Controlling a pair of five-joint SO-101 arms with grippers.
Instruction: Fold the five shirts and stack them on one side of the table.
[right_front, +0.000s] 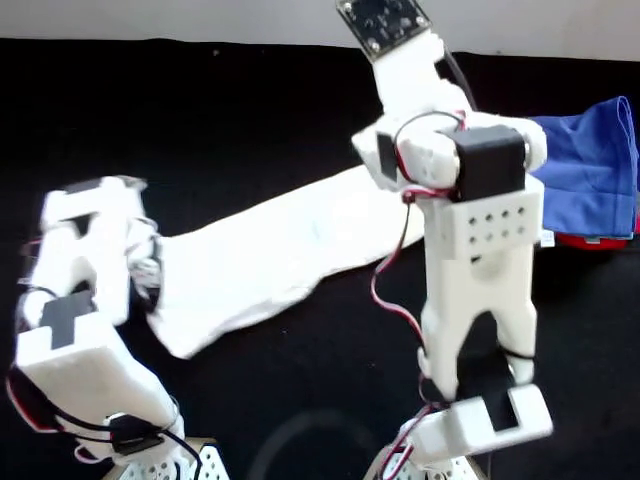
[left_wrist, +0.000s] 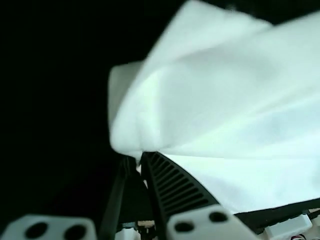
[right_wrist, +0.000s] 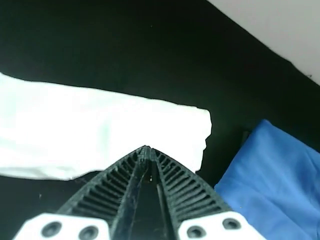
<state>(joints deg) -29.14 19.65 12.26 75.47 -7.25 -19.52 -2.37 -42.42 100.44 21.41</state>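
A long, narrow folded white shirt (right_front: 270, 260) lies slanting across the black table (right_front: 200, 110). My left gripper (left_wrist: 139, 159) is shut on a bunched corner of the white shirt (left_wrist: 225, 100) and lifts it slightly; in the high view this gripper (right_front: 150, 272) is at the shirt's left end. My right gripper (right_wrist: 145, 150) is shut, its tips high above the white shirt (right_wrist: 100, 130) close to its other end. I see no cloth between them. The right arm (right_front: 480, 230) covers that end from above.
A folded blue shirt (right_front: 590, 165) lies at the table's right edge on top of something red (right_front: 592, 241); the blue shirt (right_wrist: 270, 175) lies just beyond the white shirt's end. A pale wall (right_wrist: 280, 25) borders the table's far side.
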